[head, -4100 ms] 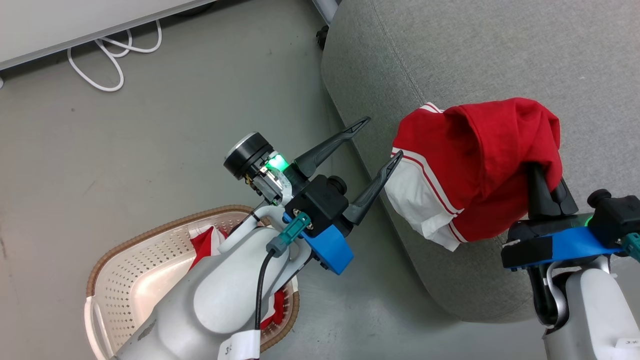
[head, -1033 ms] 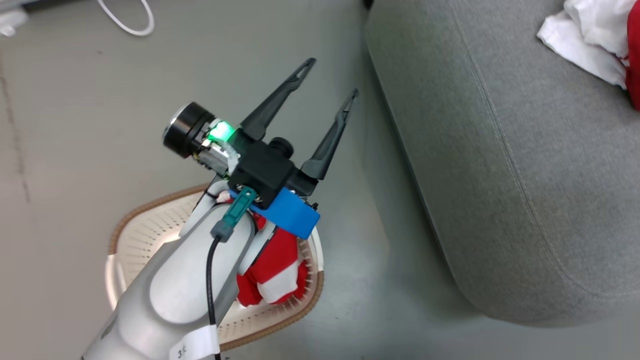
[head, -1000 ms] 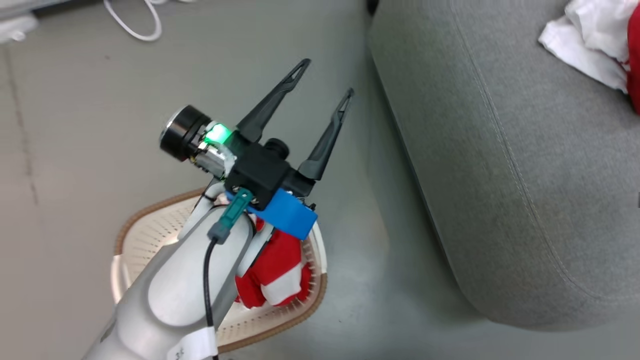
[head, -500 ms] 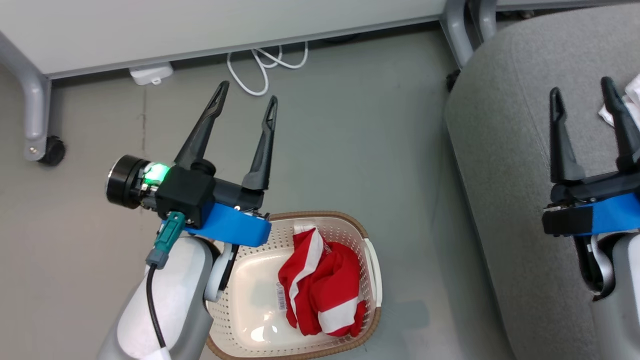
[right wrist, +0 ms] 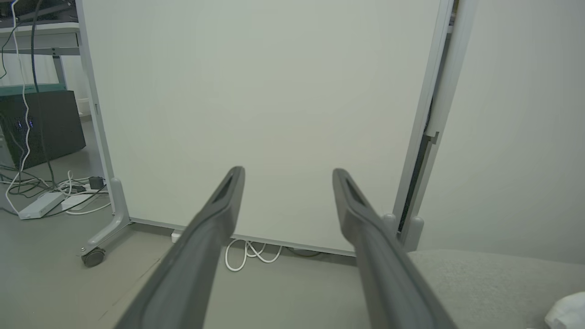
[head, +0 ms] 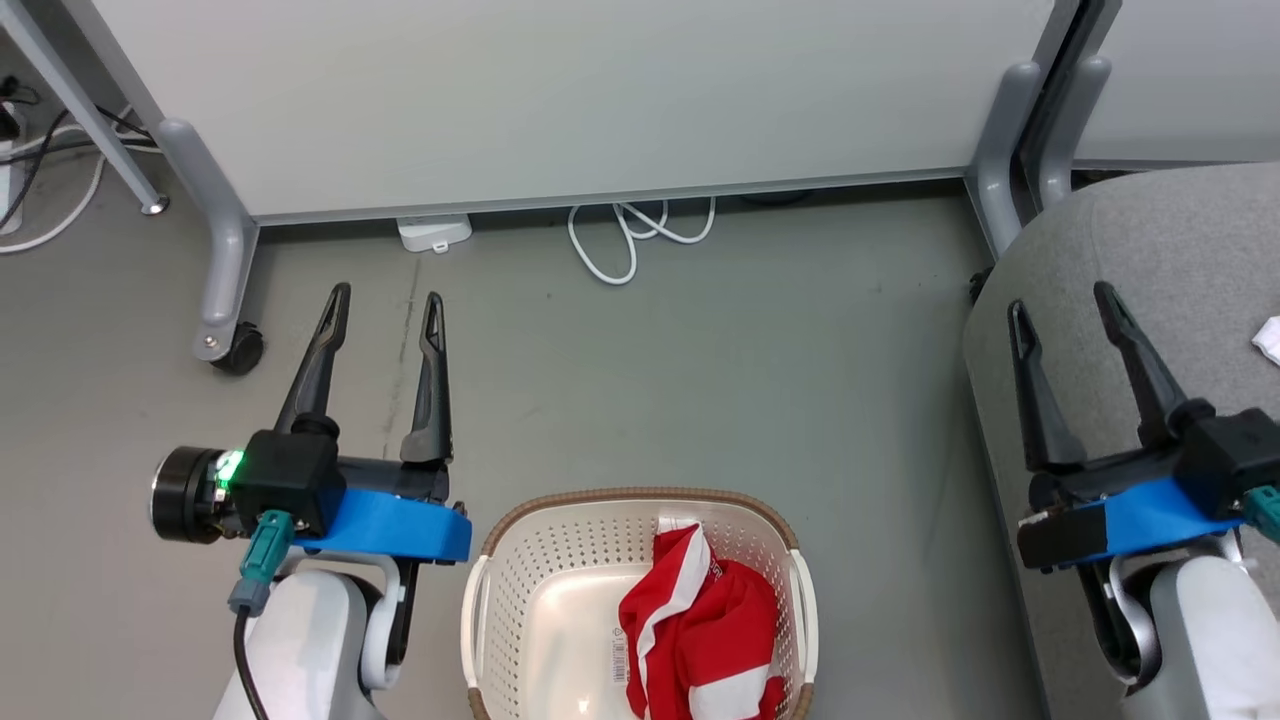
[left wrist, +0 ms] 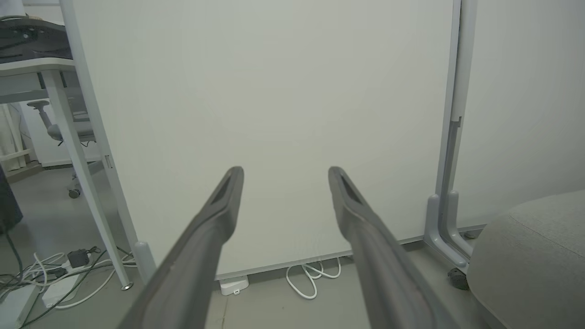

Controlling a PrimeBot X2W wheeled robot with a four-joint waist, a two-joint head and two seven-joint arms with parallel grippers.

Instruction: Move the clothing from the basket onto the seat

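Back facing the basket (head: 640,497), one garment left

I have swung away from the seat (head: 1150,230), right of the basket; left gripper (head: 388,295) and right gripper (head: 1060,295) flank the basket, spread wide, empty; the clothing (head: 700,630) lies inside it.

A smooth grey floor (head: 700,380) runs up to a tall pale grey partition panel (head: 600,100) on grey metal legs, one ending in a small black caster wheel (head: 240,352). At the panel's foot lie a looped white cable (head: 628,232) and, near it, a small white plastic box (head: 433,233). A second pale panel (head: 1180,80) stands to the right.
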